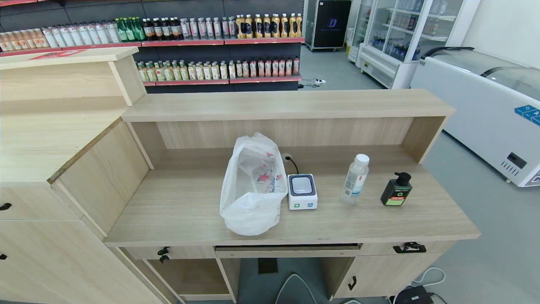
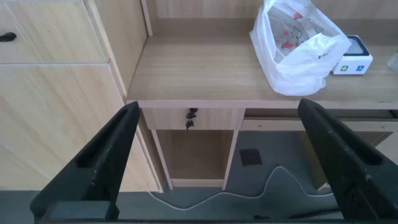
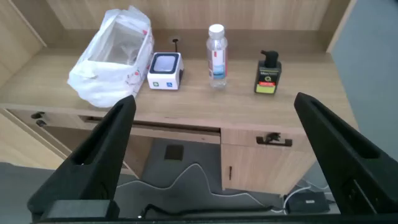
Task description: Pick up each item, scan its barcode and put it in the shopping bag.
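White red-printed shopping bag, scanner, clear labelled bottle, green-labelled pump bottle

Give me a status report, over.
Left gripper, right gripper open, empty. Clear plastic bottle, dark green pump bottle upright on wooden counter, right of white box scanner. White plastic bag open. Nothing blocking.

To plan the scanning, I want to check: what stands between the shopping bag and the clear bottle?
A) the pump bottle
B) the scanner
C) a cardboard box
B: the scanner sits on the counter beside the shopping bag, with the clear bottle on its other side.
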